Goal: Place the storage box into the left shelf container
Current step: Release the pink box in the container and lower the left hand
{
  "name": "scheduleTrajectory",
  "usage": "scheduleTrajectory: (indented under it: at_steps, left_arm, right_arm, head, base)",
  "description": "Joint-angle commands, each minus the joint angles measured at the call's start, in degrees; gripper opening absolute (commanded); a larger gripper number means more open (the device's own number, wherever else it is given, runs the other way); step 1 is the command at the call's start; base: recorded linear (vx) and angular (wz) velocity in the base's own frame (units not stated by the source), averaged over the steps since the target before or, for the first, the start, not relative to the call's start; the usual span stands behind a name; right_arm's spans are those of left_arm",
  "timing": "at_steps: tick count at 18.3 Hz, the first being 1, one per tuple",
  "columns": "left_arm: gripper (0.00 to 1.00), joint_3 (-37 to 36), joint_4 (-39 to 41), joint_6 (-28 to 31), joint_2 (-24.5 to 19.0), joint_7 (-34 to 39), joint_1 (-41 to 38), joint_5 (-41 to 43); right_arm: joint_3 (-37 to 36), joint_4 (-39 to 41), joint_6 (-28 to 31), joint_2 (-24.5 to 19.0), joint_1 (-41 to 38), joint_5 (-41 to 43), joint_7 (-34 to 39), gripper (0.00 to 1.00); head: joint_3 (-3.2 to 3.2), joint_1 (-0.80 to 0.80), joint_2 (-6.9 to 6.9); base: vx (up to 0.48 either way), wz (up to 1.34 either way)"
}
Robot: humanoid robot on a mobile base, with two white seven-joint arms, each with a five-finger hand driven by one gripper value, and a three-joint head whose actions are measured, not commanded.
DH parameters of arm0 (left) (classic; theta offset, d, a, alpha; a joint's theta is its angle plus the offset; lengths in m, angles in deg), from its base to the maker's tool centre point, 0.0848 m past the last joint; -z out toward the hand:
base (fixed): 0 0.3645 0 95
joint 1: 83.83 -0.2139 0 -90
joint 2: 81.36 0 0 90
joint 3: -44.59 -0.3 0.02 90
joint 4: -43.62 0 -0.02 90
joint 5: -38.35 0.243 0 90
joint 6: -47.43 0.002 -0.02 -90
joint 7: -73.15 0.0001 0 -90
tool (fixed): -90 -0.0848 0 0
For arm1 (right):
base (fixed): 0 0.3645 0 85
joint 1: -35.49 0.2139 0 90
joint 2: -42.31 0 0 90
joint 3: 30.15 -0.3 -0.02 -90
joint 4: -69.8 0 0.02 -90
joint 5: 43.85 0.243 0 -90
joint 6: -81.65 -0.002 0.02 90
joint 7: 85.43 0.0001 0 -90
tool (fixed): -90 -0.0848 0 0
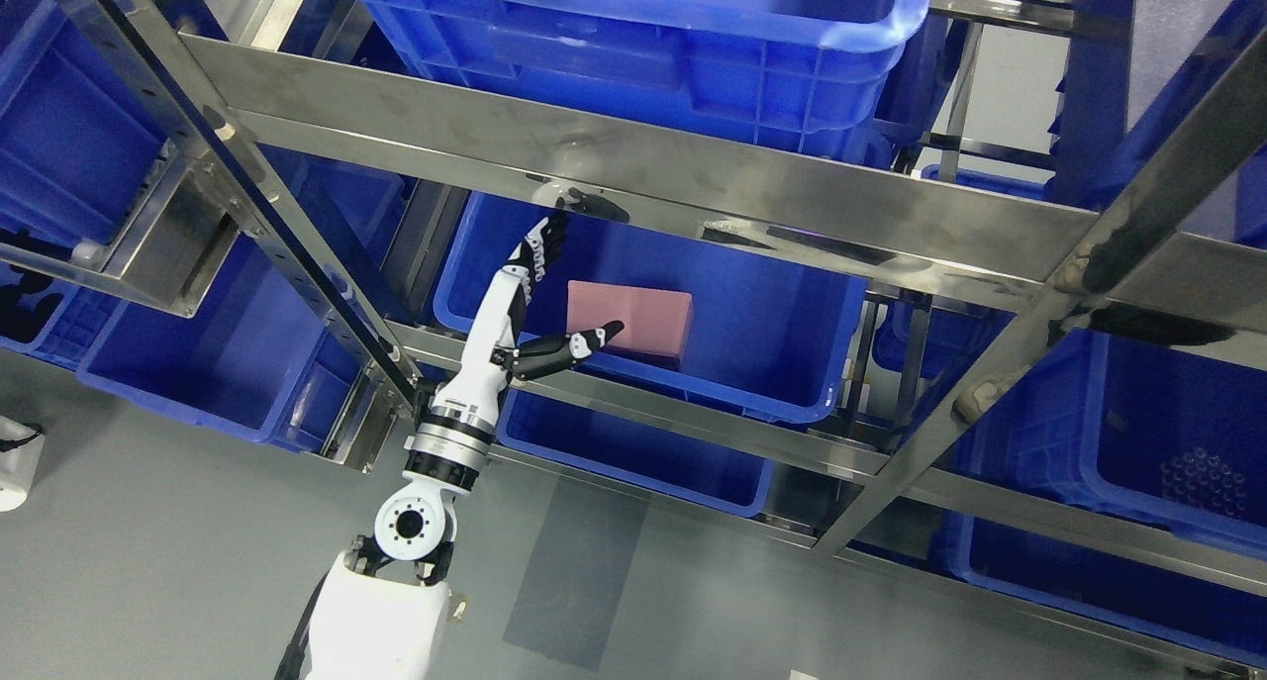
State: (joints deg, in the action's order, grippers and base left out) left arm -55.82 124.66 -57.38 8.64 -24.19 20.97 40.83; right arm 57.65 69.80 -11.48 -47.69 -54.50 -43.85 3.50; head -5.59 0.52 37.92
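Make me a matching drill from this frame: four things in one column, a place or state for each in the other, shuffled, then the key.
Things
1. pink storage box
2. left hand
3. steel crossbeam
4. blue bin on the top shelf

Places or states
A. runs across the picture above the hand
B. lies inside the blue container on the middle shelf
C. fingers spread, thumb against the pink box
D. sits above the crossbeam, cut off by the picture's top edge

Pairs: 1-B, 2-C, 3-A, 4-D
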Motion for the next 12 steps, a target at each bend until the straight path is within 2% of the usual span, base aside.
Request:
scheduleTrajectory:
  at_steps: [1, 12]
  left_arm:
    - [0.98, 3.8, 3.1, 1.2, -1.0, 0.1, -1.4, -3.9]
    - [0.98, 1.5, 3.2, 0.6, -1.0, -0.7, -1.3, -3.8]
  right_arm:
    - [0.0, 1.0, 0.0, 1.0, 1.0, 0.0, 0.0, 0.99]
    - [0.0, 1.0, 0.0, 1.0, 1.0, 0.0, 0.0, 0.99]
  head:
    - [0.0, 0.0, 0.0]
    - [0.0, 0.0, 0.0]
  base:
    - [0.0, 0.0]
    - [-0.001, 0.0]
